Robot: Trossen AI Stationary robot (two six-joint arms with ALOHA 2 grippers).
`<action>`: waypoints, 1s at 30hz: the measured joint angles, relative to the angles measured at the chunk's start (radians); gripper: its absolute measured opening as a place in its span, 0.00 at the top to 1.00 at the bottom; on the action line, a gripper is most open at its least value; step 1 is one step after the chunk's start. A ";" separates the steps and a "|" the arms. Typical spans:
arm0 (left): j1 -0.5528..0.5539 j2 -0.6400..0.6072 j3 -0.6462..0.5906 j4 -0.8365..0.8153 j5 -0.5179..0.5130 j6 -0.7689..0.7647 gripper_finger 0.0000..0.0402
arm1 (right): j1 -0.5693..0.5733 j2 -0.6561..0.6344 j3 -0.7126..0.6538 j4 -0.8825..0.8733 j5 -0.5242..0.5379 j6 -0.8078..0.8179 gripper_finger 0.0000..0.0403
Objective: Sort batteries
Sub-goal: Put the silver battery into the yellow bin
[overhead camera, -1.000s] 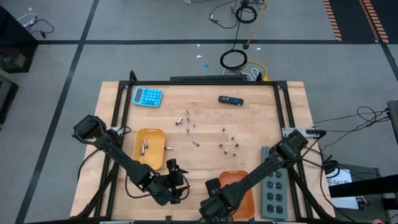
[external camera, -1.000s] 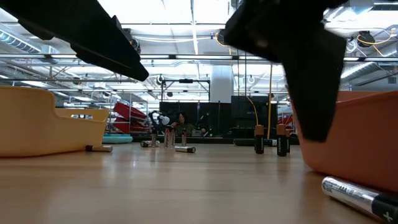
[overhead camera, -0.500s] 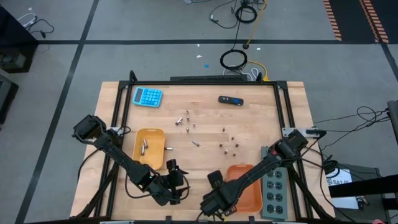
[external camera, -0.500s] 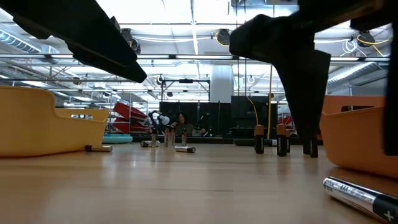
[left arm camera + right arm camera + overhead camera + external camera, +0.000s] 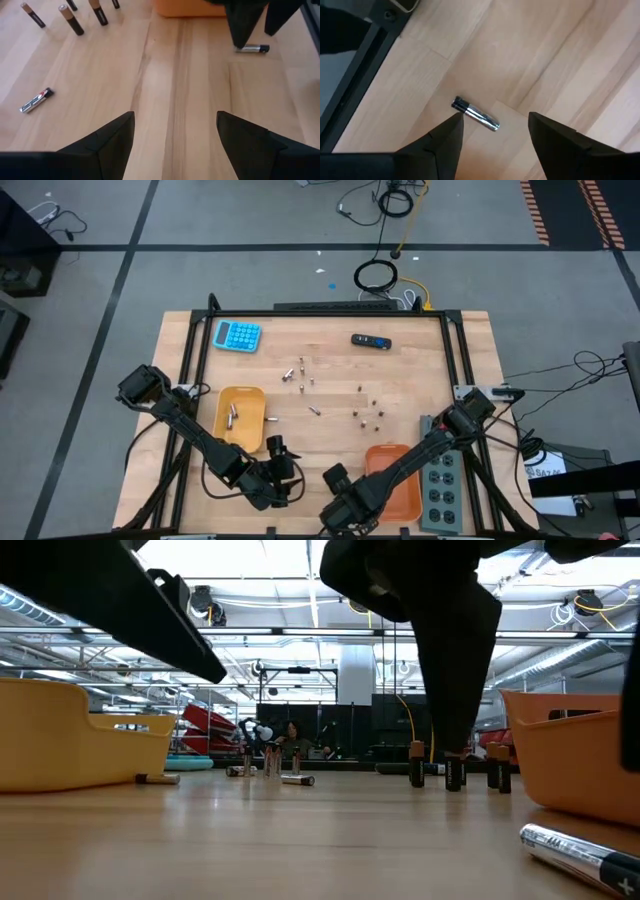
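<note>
Several batteries (image 5: 368, 411) dot the pale wooden table (image 5: 330, 380) above grey flooring (image 5: 250, 220).

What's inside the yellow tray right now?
Two batteries lie inside the yellow tray; a third lies just outside its rim. The left arm covers the near left corner of the tray from above.

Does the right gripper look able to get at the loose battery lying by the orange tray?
Probably yes: the right gripper hangs open over the battery, bare wood around it.

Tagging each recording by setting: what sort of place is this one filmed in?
Probably a large industrial lab or workshop hall: ceiling trusses with strip lights behind the table, taped grey floor with loose cables, and a framed wooden workbench.
</note>
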State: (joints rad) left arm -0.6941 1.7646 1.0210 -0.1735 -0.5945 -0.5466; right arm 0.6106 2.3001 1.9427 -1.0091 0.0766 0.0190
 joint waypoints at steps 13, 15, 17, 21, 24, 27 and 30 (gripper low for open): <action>0.000 0.000 0.000 -0.004 0.019 0.002 0.29 | 0.020 0.055 -0.001 -0.002 0.010 -0.111 0.47; 0.000 0.000 0.000 -0.004 0.020 0.002 0.29 | 0.018 0.055 -0.002 0.001 0.007 -0.114 0.47; 0.000 0.000 0.000 -0.004 0.028 0.001 0.29 | 0.012 0.055 -0.003 -0.004 0.015 -0.113 0.47; 0.000 0.000 0.000 -0.002 0.045 0.001 0.29 | 0.010 0.055 -0.003 -0.015 0.026 -0.132 0.47; 0.000 0.000 0.000 -0.001 0.045 0.001 0.29 | 0.008 0.055 -0.003 -0.012 0.026 -0.146 0.47; 0.000 0.000 0.000 -0.001 0.045 0.002 0.29 | 0.000 0.055 -0.003 -0.015 0.018 -0.152 0.48; 0.000 0.000 0.000 -0.001 0.046 0.002 0.29 | -0.009 0.055 -0.003 -0.002 -0.005 -0.173 0.51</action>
State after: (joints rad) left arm -0.6941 1.7645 1.0214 -0.1741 -0.5488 -0.5448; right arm 0.6018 2.3550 1.9396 -1.0111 0.0711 -0.1543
